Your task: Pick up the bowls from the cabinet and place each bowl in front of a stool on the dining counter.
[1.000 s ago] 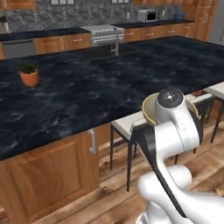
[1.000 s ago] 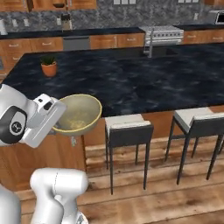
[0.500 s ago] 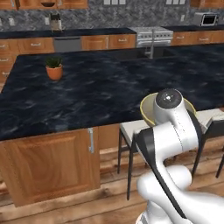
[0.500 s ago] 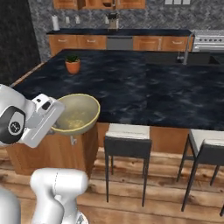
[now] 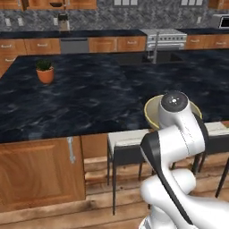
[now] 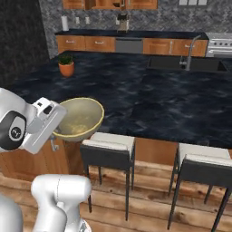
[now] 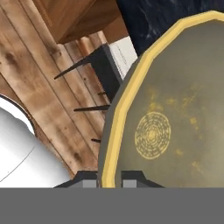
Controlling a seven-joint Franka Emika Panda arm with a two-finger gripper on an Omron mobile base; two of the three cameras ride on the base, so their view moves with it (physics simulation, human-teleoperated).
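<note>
My gripper is shut on the rim of the pale beige-olive bowl, one fingertip on each side of the yellow edge. The bowl hangs tilted in the air, just off the near edge of the dining counter, above and left of a stool with a cream seat. From the left base view the bowl peeks out behind my arm, over the stool at the dining counter. A second stool stands further right.
A terracotta plant pot stands on the counter's far left part. A sink with a faucet sits at the back right of the counter. Wooden base units and wall cabinets line the rear wall. Wooden floor lies below the stools.
The whole scene has shifted in both base views, so the base has moved along the counter. The bowl stays in my shut gripper, in the same pose relative to the arm.
</note>
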